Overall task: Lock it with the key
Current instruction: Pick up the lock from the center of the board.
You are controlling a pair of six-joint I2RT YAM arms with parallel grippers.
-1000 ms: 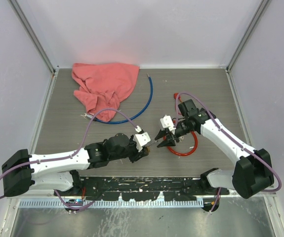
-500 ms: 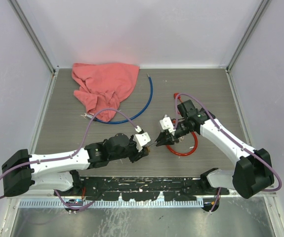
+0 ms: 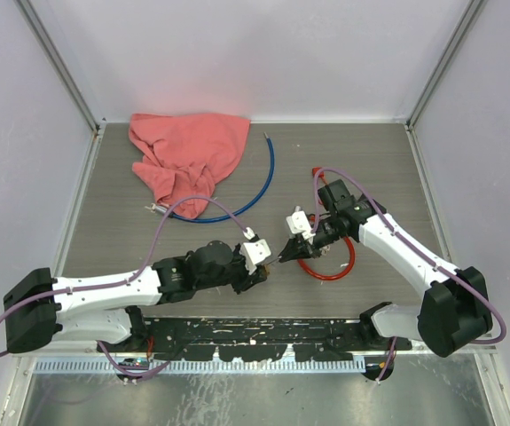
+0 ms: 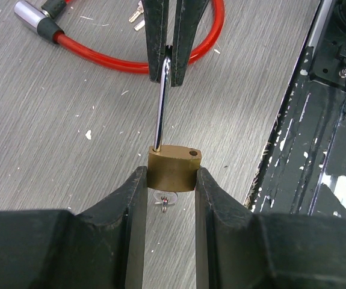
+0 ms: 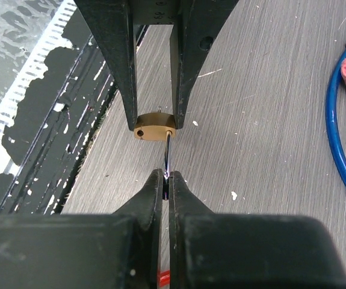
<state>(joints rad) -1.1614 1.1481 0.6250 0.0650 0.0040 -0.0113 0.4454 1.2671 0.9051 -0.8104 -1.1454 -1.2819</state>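
A small brass padlock (image 4: 173, 168) hangs well above the table, pinched by its sides in my left gripper (image 4: 171, 174). Its steel shackle (image 4: 162, 114) stands out of one hole; the other hole shows empty. My right gripper (image 5: 165, 177) is shut on the end of that shackle (image 5: 168, 153), facing the left one. Under the lock's bottom a small silver key head (image 4: 163, 200) with a ring peeks out. In the top view both grippers meet near the front centre, left gripper (image 3: 266, 264) and right gripper (image 3: 283, 255).
A red cable lock (image 3: 330, 266) lies coiled under the right arm, with loose keys (image 4: 138, 15) beside it. A blue cable (image 3: 259, 182) and a pink cloth (image 3: 188, 155) lie at the back left. The black base rail (image 4: 329, 120) runs along the near edge.
My right gripper has shifted slightly left to the padlock and closed its fingers on the shackle. The left arm and the lock have stayed put.
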